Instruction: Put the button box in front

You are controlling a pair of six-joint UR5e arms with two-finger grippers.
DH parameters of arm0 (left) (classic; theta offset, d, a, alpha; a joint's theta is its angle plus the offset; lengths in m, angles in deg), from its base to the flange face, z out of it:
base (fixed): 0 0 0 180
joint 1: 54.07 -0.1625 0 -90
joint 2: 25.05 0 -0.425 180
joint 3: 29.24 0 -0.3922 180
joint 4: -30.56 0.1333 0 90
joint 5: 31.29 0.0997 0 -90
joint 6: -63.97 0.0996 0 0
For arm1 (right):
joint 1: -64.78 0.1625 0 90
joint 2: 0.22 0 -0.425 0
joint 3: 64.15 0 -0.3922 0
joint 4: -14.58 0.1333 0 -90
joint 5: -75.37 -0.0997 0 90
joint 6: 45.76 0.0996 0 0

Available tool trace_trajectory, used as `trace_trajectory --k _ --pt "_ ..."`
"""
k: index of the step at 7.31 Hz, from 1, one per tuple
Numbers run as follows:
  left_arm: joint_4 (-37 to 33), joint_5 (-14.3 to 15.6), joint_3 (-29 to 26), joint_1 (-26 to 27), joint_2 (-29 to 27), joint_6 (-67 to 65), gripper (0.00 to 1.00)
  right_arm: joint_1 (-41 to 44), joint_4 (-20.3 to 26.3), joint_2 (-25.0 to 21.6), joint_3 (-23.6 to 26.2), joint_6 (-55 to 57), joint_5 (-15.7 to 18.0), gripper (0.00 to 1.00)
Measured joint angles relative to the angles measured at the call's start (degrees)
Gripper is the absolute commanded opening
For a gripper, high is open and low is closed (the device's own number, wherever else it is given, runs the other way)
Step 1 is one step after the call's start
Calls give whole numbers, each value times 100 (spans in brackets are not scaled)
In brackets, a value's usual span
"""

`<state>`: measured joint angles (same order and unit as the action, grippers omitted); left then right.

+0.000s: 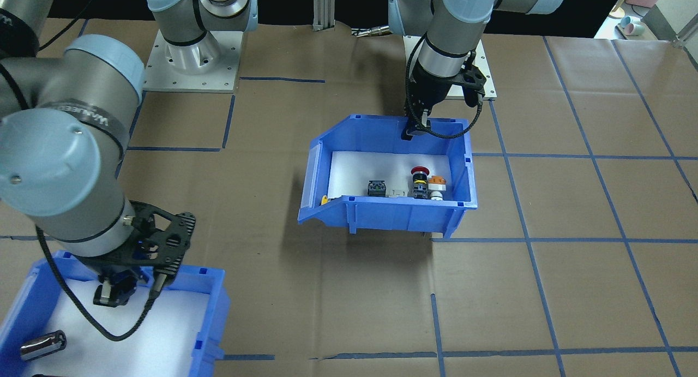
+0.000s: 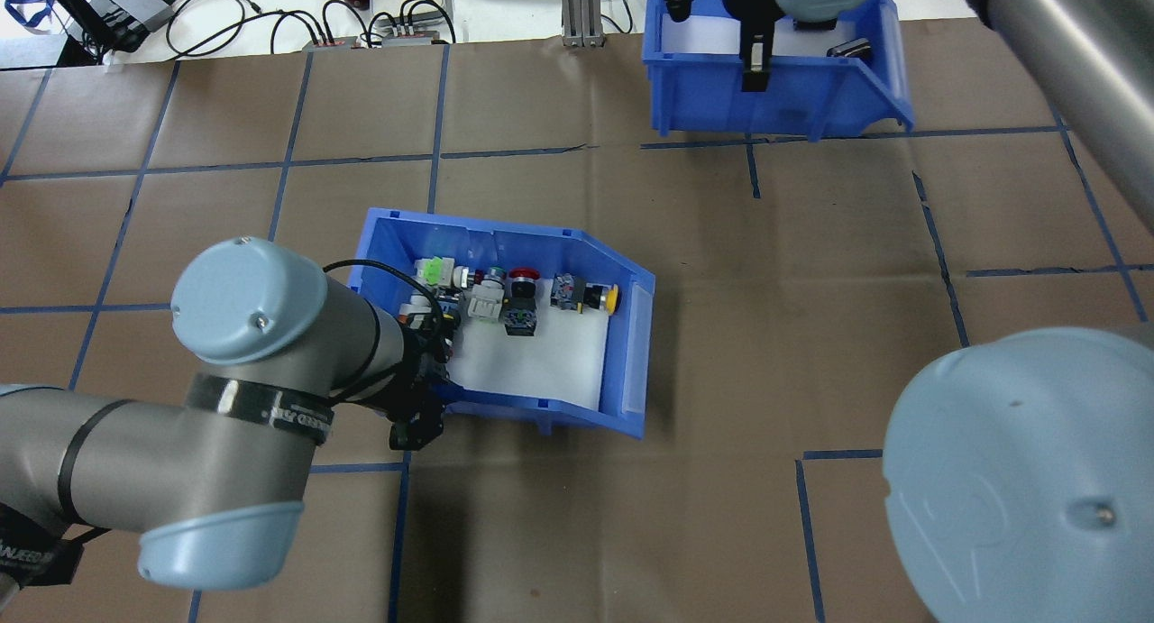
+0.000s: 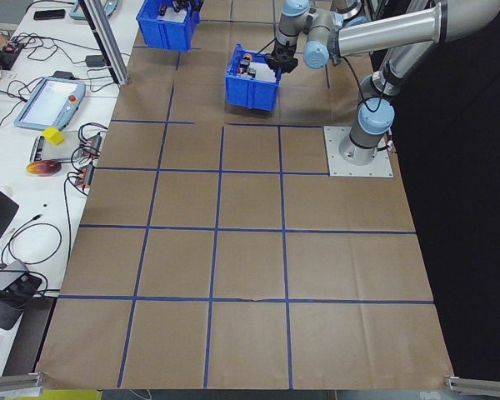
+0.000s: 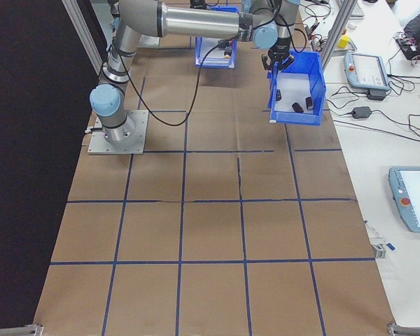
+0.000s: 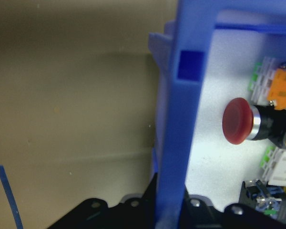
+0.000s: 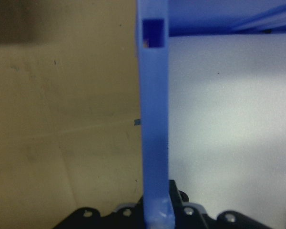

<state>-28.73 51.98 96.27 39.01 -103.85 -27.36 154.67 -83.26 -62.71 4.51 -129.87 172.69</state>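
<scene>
Blue plastic wall of the button box (image 1: 388, 172), mid-table, is pinched by the left gripper (image 1: 411, 131) at the robot-side rim (right gripper (image 1: 112, 292) likewise clamps the other bin (image 1: 204, 311)).

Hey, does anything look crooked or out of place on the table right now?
Yes. The button box sits skewed to the blue tape grid, with the left gripper astride its back wall, and its switches lie bunched along one wall. Nothing has spilled.
</scene>
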Motion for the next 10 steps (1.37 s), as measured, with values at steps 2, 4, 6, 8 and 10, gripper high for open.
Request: trace_trajectory --k 2,4,6,8,10 --pt "82 -12 -390 -127 -535 61 0 -466 0 -438 556 -914 -22 7" --pt "187 -143 -1374 -43 -1610 1 1 -888 -20 -976 1229 -1721 -28 7" --pt "263 -328 -2257 270 -2496 -194 3 -1257 -93 -1479 1945 -2082 -64 7" --pt "382 -394 -2821 578 -3087 -519 17 -1517 -116 -1756 2385 -2228 -165 8" --pt "443 -418 -3096 702 -3453 -611 25 -1558 -122 -1853 2642 -2244 -211 8"
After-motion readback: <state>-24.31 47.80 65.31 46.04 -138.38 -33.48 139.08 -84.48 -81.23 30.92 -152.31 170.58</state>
